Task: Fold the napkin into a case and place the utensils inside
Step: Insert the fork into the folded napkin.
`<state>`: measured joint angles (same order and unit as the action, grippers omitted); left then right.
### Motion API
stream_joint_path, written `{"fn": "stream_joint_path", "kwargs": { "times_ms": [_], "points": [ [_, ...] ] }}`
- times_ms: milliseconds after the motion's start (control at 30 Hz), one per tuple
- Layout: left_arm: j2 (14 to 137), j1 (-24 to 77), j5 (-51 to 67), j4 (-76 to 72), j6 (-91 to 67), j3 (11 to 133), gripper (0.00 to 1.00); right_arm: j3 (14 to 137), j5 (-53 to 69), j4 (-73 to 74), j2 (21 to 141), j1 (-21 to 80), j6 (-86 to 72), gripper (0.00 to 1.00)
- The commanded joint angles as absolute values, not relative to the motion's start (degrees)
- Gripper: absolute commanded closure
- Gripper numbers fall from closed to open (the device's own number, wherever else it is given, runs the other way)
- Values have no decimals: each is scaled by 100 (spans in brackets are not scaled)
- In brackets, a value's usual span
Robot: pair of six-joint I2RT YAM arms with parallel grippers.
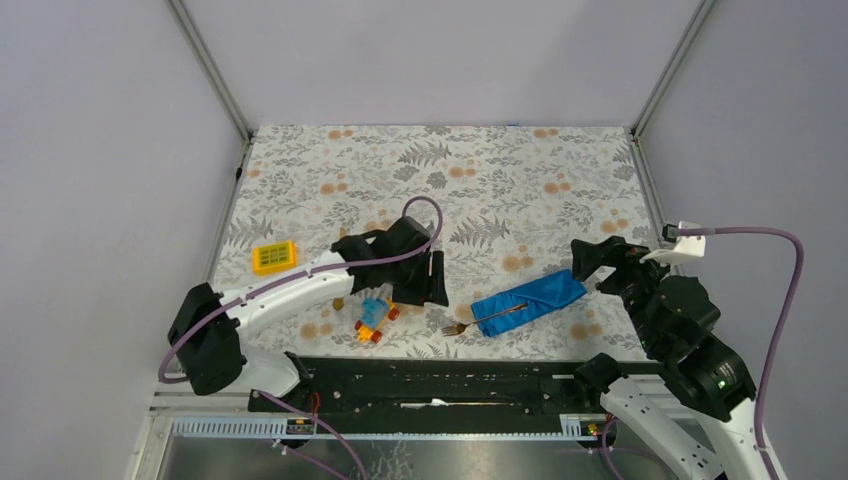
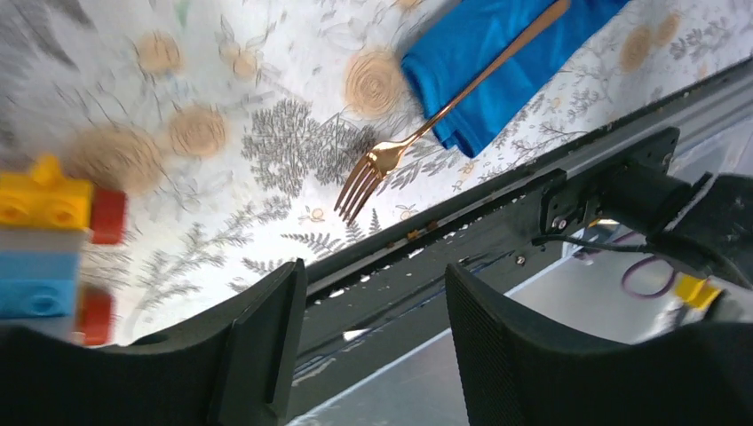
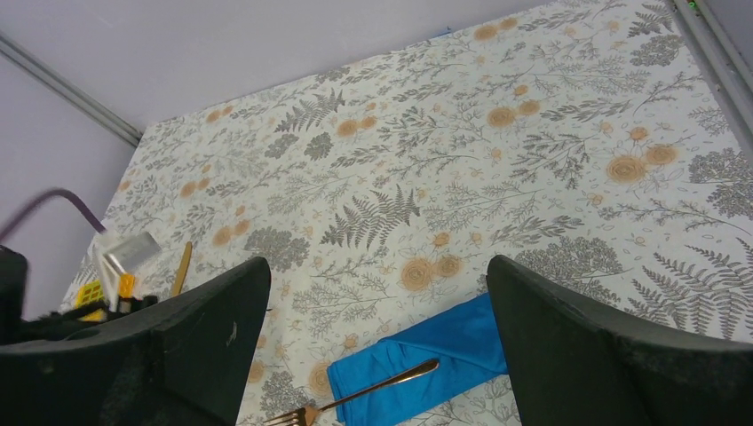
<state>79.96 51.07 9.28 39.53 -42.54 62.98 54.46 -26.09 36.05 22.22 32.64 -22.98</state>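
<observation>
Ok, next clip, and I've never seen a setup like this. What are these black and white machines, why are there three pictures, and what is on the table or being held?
They are two robot arms, a left arm and a right arm, bolted at the near edge of a table with a floral cover. The wide picture looks down from above and behind them. The other two come from a small camera on each wrist, so the dark shapes at the bottom are that arm's own fingers. On the table lie a folded blue napkin, a golden fork resting on it with its tines out over the table, a yellow block and a small toy car. The left gripper and right gripper both stand open and hold nothing.
</observation>
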Motion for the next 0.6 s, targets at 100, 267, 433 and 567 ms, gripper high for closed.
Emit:
{"fn": "stream_joint_path", "kwargs": {
  "times_ms": [100,267,433,567],
  "points": [
    [7951,5230,1139,2343,-7098,4884,53,5407,-2429,3208,2324,3282,-2361,1],
    [8088,5353,735,2027,-7503,4693,62,5440,-2438,3267,2309,3279,-2295,1],
    [8581,5438,855,1741,-7433,4816,63,5425,-2467,3294,2246,3280,-2314,1],
    [8796,5467,921,1667,-7427,4817,63,5453,-2473,3350,2213,3282,-2303,1]
  ]
}}
